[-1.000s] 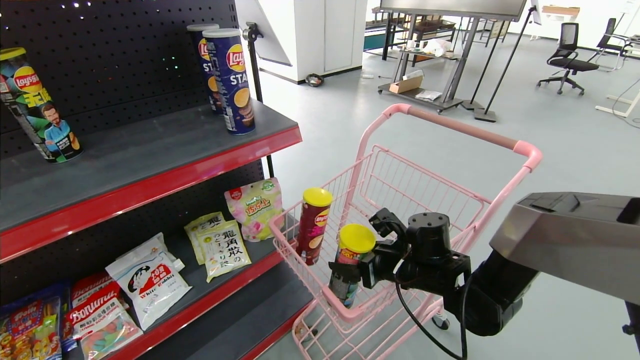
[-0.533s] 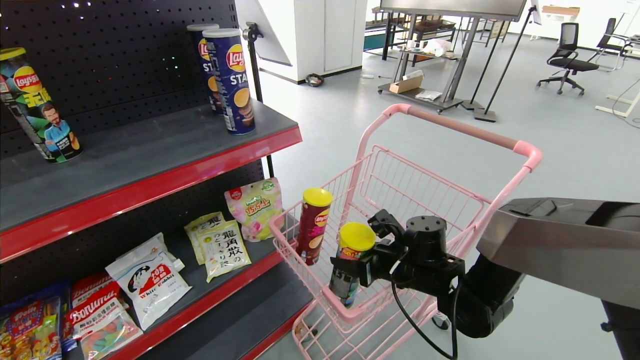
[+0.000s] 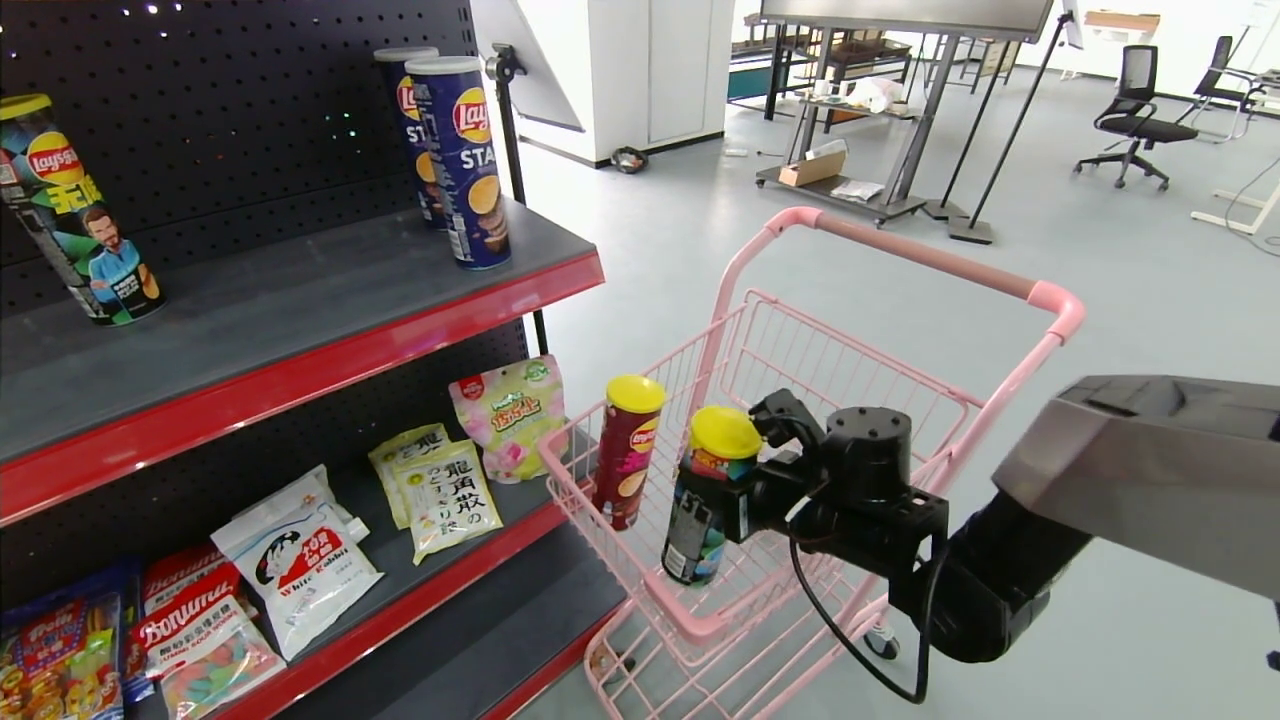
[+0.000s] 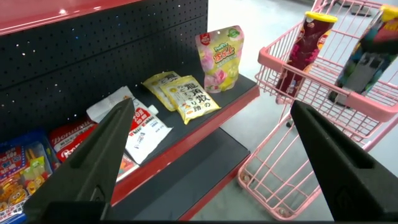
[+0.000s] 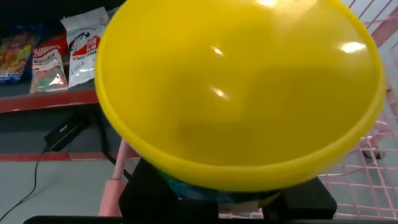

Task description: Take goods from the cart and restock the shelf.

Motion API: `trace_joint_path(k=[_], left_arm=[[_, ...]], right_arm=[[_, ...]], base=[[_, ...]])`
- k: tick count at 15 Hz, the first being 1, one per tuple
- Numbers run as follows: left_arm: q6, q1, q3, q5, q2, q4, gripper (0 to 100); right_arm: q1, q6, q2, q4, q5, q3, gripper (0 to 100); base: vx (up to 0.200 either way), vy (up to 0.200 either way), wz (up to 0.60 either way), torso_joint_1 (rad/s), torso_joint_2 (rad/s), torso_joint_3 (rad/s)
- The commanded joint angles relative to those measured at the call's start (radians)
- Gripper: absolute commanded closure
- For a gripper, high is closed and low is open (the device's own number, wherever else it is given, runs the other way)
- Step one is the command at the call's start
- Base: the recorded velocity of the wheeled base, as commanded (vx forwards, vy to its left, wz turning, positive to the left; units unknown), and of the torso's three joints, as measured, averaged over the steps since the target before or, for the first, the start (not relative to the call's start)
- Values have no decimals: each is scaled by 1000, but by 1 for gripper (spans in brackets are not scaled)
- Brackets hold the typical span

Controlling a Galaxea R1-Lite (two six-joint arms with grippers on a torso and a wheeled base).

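Gripping yellow-lidded can (image 3: pixel 692 540) with right gripper (image 3: pixel 735 508), upright inside cart (image 3: pixel 905 256) by front edge. Yet to carry to shelf (image 3: pixel 300 300); second can (image 3: pixel 625 455) to follow. Holding left gripper (image 4: pixel 211 155) spread, empty.

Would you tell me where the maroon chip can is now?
Head view: the maroon chip can stands upright in the pink cart's shelf-side corner, left of the held can in the right gripper.
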Motion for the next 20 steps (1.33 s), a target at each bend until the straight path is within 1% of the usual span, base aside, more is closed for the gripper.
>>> trace_joint_path(k=[1,2,4,6,7,8,9,10,11,12,13,14,15,16,18,20], left_arm=[[1,0,0,0,1,0,0],[1,0,0,0,1,0,0],[1,0,0,0,1,0,0],[1,0,0,0,1,0,0],[1,0,0,0,1,0,0],[1,0,0,0,1,0,0],[1,0,0,0,1,0,0],[1,0,0,0,1,0,0],[1,0,0,0,1,0,0],[1,0,0,0,1,0,0],[1,0,0,0,1,0,0],[-1,0,0,0,1,0,0],[-1,0,0,0,1,0,0],[1,0,0,0,1,0,0],[1,0,0,0,1,0,0],[-1,0,0,0,1,0,0]], right_arm=[[-10,-5,-217,137,-43,-26,100],[-19,-14,-299,247,-69,-62,100],[-29,-69,-432,486,-168,-187,100],[-47,-106,-589,758,-208,-299,100],[-50,-114,-684,902,-233,-320,100],[-49,-121,-759,1008,-257,-331,100],[-47,-123,-822,1075,-273,-328,100],[-52,-123,-952,1174,-336,-294,100],[-64,-126,-1036,1241,-471,-248,100],[-69,-127,-1118,1290,-584,-188,100],[-72,-115,-1222,1299,-563,-110,100],[-75,-108,-1308,1298,-517,-46,100],[-93,-111,-1376,1301,-515,8,100],[-133,-114,-1445,1312,-538,51,100],[-208,-146,-1543,1358,-544,115,100],[-239,-161,-1615,1390,-547,165,100]], base=[[0,0,0,0,0,0],[0,0,0,0,0,0],[0,0,0,0,0,0],[0,0,0,0,0,0],[0,0,0,0,0,0],[0,0,0,0,0,0],[0,0,0,0,0,0],[0,0,0,0,0,0],[0,0,0,0,0,0],[0,0,0,0,0,0],[0,0,0,0,0,0],[0,0,0,0,0,0],[0,0,0,0,0,0],[0,0,0,0,0,0],[0,0,0,0,0,0],[0,0,0,0,0,0]])
